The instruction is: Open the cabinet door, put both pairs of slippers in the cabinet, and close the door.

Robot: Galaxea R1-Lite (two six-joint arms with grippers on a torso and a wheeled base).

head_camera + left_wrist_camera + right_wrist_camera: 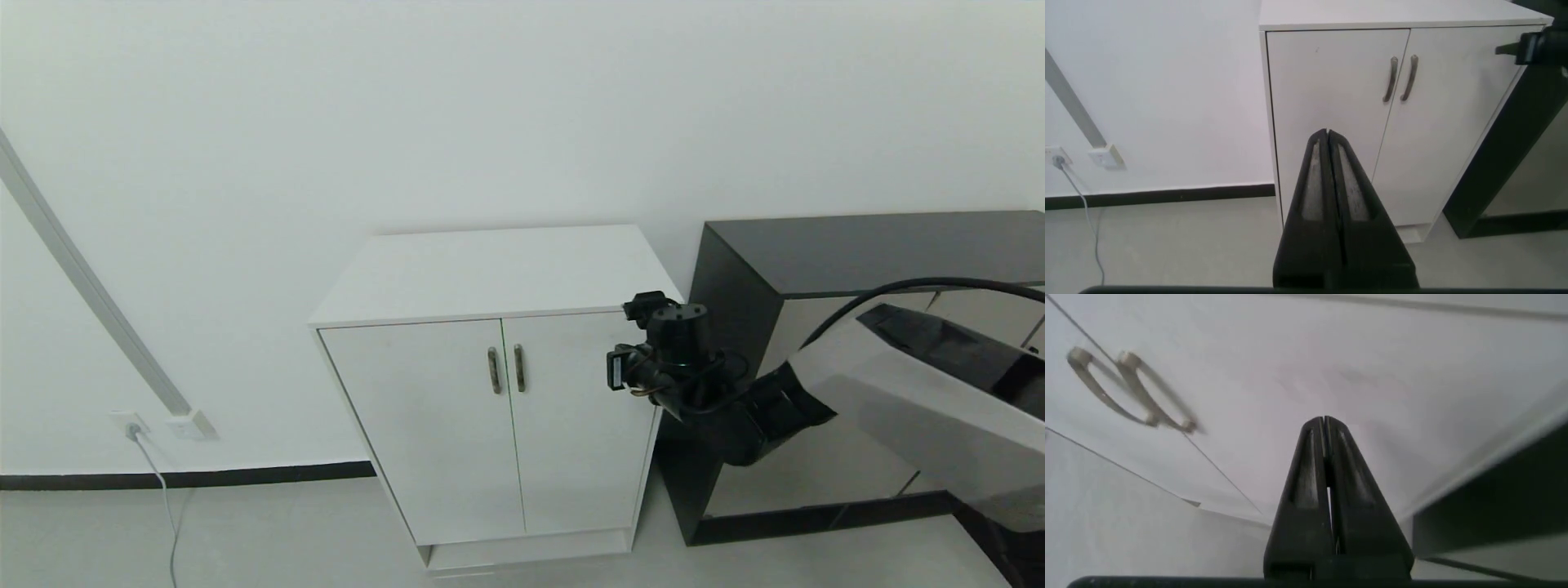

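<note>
White wooden two-door cabinet (490, 273) stands against the white wall (522, 98), both doors shut; its right side sits close to a black glossy cabinet (816, 253), only a narrow gap between them; to its left lie open grey floor (269, 539) and bare wall down to a black skirting strip (188, 475); one white wall socket (129, 425) there, with one white cable (163, 498) hanging to the floor, well apart from the cabinet. Doors counted: two, left door (424, 425) and right door (580, 433); metal bar handles (493, 370) counted: two, upright, side by side at the centre seam. Right gripper (1325, 425) hangs in front of the right door, near its outer edge and well to the side of the handles; fingers pressed together, nothing between them; whether the tips touch the door face I cannot tell. Left gripper (1327, 135) sits farther back, facing the left door and apart from it; fingers likewise closed flat on each other, holding nothing.
</note>
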